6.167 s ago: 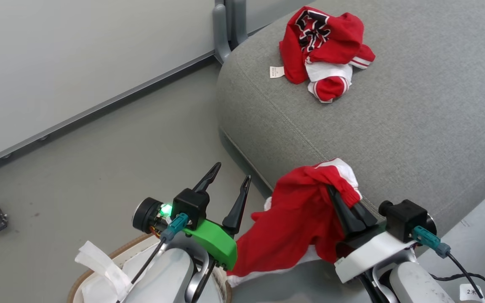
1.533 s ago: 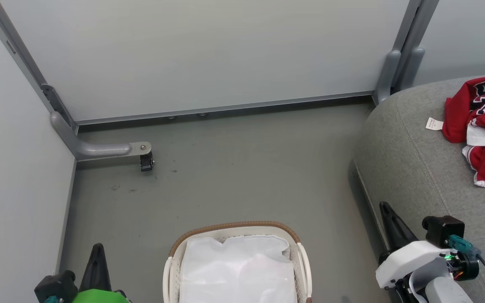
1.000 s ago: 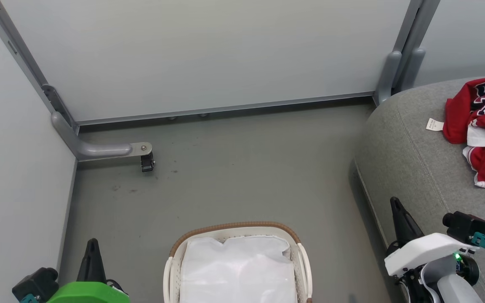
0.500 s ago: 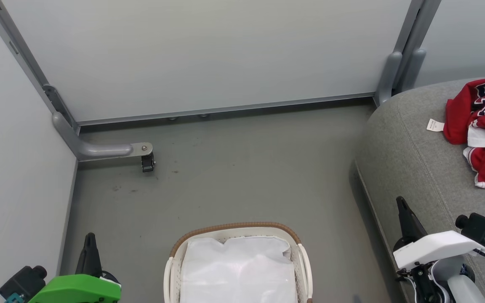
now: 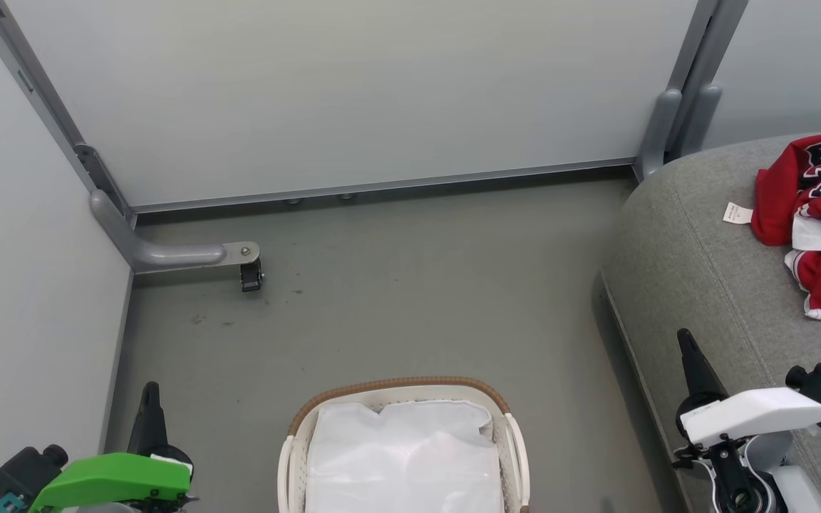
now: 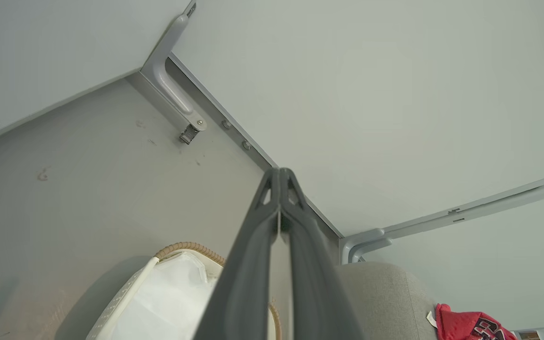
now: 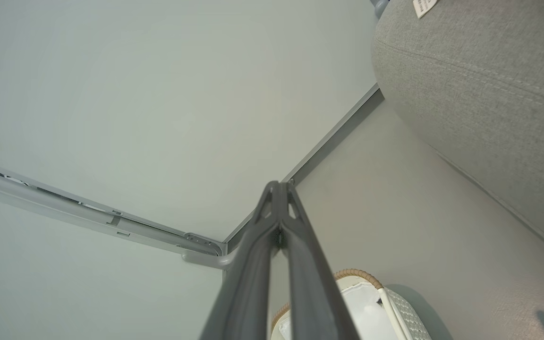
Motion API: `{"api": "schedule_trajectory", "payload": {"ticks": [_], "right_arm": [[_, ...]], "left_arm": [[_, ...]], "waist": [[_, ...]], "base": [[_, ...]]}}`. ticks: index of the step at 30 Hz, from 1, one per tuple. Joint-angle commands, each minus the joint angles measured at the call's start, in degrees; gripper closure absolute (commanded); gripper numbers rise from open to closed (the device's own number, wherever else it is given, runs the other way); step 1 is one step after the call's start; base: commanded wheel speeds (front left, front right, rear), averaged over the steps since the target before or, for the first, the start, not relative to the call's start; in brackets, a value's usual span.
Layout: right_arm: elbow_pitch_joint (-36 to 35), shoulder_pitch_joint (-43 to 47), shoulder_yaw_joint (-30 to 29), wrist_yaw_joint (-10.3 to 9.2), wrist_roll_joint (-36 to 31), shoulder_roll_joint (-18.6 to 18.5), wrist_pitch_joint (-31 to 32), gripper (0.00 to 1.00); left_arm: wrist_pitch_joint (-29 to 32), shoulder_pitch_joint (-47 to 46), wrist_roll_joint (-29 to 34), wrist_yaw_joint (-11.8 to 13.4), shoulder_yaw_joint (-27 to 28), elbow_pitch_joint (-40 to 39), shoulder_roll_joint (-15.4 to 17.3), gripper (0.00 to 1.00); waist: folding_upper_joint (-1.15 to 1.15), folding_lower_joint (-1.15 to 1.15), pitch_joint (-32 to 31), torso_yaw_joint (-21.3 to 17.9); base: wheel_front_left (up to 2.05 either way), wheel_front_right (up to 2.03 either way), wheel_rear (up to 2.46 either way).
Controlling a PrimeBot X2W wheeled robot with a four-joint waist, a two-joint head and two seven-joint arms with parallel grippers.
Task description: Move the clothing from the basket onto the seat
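Matte grey floor (image 5: 410, 285), scuffed, with a few dark spots (image 5: 197, 318) ahead of the left gripper (image 5: 149, 399). Pale partition panels (image 5: 353, 92) stand well beyond both fingertips, and a side panel (image 5: 18, 299) sits close on the left gripper's outer side. A grey metal rail (image 5: 453, 177) runs along the panel foot with small bolts (image 5: 343, 196) under it. A curved grey support foot (image 5: 168, 253) with a black caster (image 5: 250, 274) is ahead of the left gripper, slightly inward. Twin grey posts (image 5: 674, 121) stand far ahead of the right gripper (image 5: 687, 342) – upright, side by side.
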Motion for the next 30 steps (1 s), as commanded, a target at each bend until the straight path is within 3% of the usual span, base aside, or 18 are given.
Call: {"api": "schedule_trajectory", "payload": {"ticks": [1,30], "right_arm": [[-1.0,0.1,-0.5,-0.02,1.8,-0.2,0.5,1.00],[-3.2,0.8,-2.7,-0.03,17.9,0.2,4.8,1.00]], "left_arm": [[0.5,-1.5,-1.8,-0.5,0.4,-0.7,0.3,1.00],[4.8,-3.2,-18.2,-1.2,1.4,-2.0,0.4,1.00]], "waist": [[0.00,0.00,0.0,0.0],[0.00,0.00,-0.2,0.2]], "base": [[0.00,0.00,0.00],[0.00,0.00,0.00]]}}
